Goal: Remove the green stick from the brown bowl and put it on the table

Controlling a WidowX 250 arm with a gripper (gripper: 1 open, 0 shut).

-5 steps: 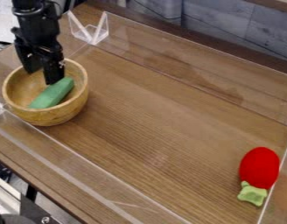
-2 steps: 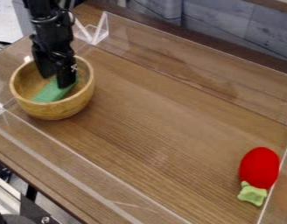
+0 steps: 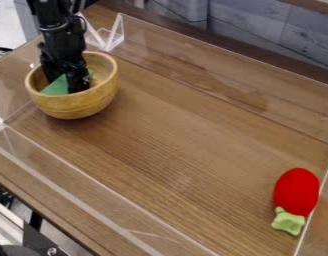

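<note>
Brown table [image 3: 180, 130], green stick [image 3: 57, 86] in bowl [image 3: 76, 104], beneath black claw [image 3: 68, 80]

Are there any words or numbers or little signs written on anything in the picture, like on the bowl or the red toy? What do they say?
There are none that I can read.
Brown bowl: no writing shows.
Red toy: no writing shows.
Table: wood grain only, no letters or numbers.
</note>
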